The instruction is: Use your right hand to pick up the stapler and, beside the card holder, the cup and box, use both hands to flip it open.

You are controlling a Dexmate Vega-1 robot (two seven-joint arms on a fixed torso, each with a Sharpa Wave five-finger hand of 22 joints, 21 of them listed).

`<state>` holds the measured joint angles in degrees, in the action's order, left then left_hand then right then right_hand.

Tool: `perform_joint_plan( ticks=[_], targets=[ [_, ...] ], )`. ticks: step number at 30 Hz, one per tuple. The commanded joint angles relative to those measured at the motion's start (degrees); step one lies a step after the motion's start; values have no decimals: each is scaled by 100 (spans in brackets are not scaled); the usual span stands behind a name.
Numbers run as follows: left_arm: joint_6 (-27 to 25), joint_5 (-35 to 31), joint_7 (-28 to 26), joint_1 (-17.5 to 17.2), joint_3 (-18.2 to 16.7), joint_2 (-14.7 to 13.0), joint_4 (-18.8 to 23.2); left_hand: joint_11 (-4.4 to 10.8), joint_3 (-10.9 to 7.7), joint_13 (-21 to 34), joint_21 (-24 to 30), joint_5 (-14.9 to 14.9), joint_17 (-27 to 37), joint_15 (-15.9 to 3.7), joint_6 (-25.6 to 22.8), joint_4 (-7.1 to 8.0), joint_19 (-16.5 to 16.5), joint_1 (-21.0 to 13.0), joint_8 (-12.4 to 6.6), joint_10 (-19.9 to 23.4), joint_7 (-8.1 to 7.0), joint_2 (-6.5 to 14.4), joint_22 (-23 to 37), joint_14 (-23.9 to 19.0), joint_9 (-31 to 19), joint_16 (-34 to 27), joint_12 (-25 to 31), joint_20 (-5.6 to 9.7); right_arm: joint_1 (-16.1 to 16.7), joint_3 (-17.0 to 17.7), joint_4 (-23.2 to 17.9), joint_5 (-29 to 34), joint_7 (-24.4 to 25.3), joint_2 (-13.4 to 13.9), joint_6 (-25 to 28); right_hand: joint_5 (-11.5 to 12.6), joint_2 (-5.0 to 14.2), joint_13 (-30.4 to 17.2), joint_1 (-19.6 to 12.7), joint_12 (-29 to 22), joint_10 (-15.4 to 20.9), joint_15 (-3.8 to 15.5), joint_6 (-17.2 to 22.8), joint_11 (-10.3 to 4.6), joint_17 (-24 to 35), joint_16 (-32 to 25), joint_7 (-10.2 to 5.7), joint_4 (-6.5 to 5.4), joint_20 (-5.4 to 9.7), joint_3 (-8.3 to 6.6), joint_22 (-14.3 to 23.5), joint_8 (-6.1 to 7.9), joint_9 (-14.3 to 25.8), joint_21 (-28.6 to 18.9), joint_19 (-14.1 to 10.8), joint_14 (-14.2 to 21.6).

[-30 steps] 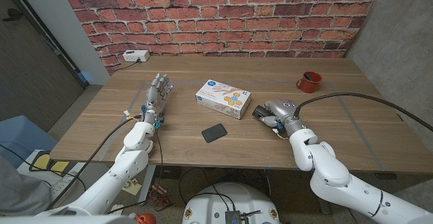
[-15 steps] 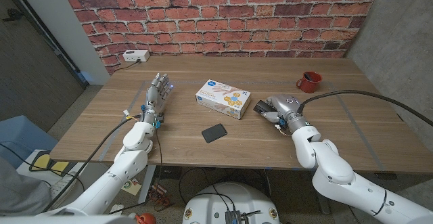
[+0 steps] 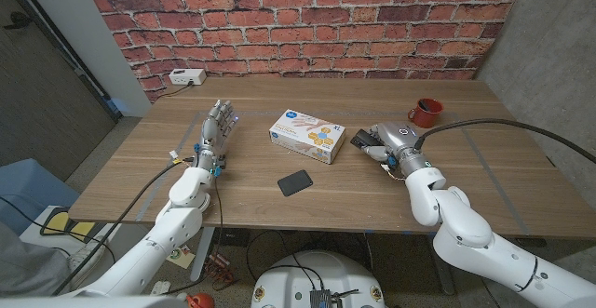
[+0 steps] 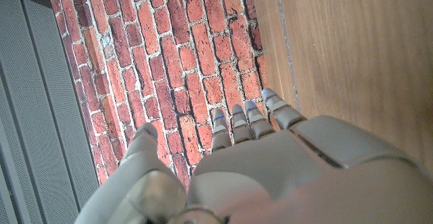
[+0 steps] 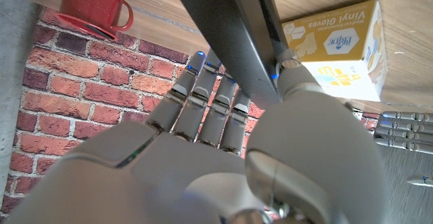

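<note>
- Two robot hands: right robot hand (image 3: 386,143) grips the dark stapler (image 3: 359,141) above the bench (image 3: 466,173), between box (image 3: 307,136) and cup (image 3: 425,113)
- Left robot hand (image 3: 215,129) empty, fingers apart, near the bench's left edge
- Stapler looks rigid, smooth, weighty; best pinched at the base while the lid swings

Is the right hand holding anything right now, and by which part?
Yes: the right hand grips the dark stapler across its long body, thumb on one side, fingers on the other.

The box (image 3: 307,136) lies just left of the right hand (image 3: 386,143), the cup (image 3: 425,113) behind it to the right, the card holder (image 3: 296,183) nearer and left.
</note>
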<state>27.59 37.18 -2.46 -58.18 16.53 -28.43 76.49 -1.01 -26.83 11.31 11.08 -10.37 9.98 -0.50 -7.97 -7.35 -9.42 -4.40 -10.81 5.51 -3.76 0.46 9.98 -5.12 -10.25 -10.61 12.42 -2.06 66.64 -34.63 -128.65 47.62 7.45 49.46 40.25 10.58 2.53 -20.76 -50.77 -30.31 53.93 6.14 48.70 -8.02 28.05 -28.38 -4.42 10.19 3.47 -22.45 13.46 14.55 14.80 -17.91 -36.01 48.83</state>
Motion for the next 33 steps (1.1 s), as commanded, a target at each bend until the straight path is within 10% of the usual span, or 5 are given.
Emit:
perform_joint_plan(
  ticks=[1,33],
  targets=[
    [-179,-451,-218,-59,98,-312,496,16,14,13,2,13,26,17,-80,-14,13,44,-21,64,-4,21,10,-44,-28,-19,11,-12,5,145,-35,-181,293,-69,-115,-11,848,-17,-814,-24,251,760,21,-269,17,16,-8,-229,350,-247,31,-5,23,-23,33,34],
    [55,-482,189,214,207,-300,680,28,36,17,13,10,30,27,-148,5,-15,84,-35,146,18,12,11,-111,-32,-34,36,-17,-89,231,11,-353,1082,-689,-127,-54,881,-167,-794,-48,99,760,-128,-292,85,190,-68,-359,308,-373,54,-32,204,-129,151,-62]
  ],
)
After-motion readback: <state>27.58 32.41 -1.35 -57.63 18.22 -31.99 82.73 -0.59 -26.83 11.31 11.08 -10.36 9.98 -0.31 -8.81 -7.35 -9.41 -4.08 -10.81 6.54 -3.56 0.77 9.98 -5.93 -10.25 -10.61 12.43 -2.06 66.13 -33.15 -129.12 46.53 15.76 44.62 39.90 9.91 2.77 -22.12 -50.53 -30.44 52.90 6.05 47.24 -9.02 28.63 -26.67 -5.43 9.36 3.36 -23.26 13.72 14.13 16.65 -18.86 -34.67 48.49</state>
